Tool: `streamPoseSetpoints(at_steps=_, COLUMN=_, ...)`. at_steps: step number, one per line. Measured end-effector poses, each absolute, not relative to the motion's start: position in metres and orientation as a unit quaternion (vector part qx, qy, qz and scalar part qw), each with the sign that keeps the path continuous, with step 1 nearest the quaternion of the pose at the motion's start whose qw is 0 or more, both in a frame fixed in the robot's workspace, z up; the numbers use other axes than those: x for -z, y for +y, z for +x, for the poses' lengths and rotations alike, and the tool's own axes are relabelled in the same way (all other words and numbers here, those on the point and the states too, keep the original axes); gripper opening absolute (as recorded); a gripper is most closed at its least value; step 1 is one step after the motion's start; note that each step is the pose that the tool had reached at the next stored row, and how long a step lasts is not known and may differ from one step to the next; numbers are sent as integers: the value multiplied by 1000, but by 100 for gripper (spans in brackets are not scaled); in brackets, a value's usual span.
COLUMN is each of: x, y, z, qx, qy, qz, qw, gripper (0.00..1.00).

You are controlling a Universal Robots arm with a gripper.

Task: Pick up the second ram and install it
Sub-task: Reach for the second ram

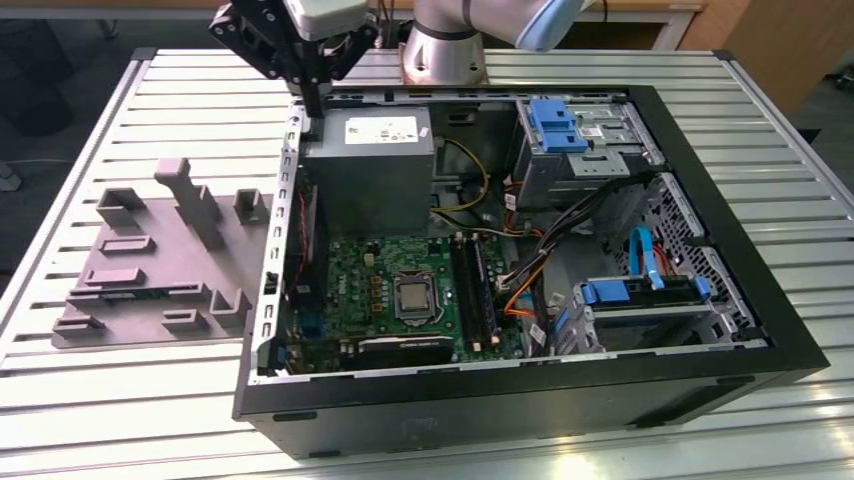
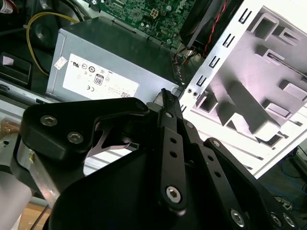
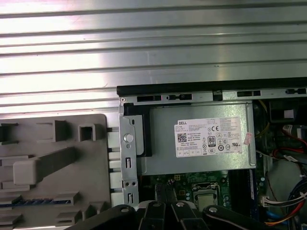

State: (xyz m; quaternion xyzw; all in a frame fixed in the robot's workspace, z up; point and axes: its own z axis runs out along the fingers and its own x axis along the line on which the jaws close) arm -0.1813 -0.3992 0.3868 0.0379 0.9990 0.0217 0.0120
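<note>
Hovering: the gripper point(image 1: 316, 98) hangs over the rear corner of the open computer case point(image 1: 534, 395), fingertips pointing down at the case's edge.
Gripper state: clenched, its black fingers pressed together with nothing between them, as seen in both wrist views point(image 2: 164, 96) point(image 3: 165, 191).
Second ram: the second ram point(image 3: 24, 202) lies edge-up in a slot of the fixture plate, showing as a thin blue-green strip in the first wrist view; it is well apart from the gripper and untouched.
Fixture plate: the grey ridged fixture plate point(image 1: 147, 260) point(image 3: 53, 158) point(image 2: 249, 91) lies on the table outside the case, toward the exterior view's left of the gripper and just beside the case's metal side wall.
Power supply: the grey power supply point(image 1: 367, 165) point(image 2: 105, 72) point(image 3: 199, 139) sits inside the case right below and beside the fingertips, its white label facing up.
Motherboard: the green motherboard point(image 1: 387, 290) point(image 3: 192, 179) lies beyond the power supply, farther from the gripper, with the processor socket point(image 1: 414, 298) near its middle.
Memory slots: the long black memory slots point(image 1: 470, 290) run beside the socket, far from the fingertips.
Drive bays: blue drive caddies point(image 1: 554, 125) sit at the case side away from the gripper.
Table: the slatted metal table point(image 1: 134, 400) point(image 3: 144, 38) bears the case and the plate.
</note>
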Motion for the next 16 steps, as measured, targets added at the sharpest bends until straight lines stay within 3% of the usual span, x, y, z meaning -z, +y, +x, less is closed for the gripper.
streamPoseSetpoints(at_steps=16, x=-387, y=-399, z=-185, qx=-22, qy=999, qz=38, qw=12, gripper=11)
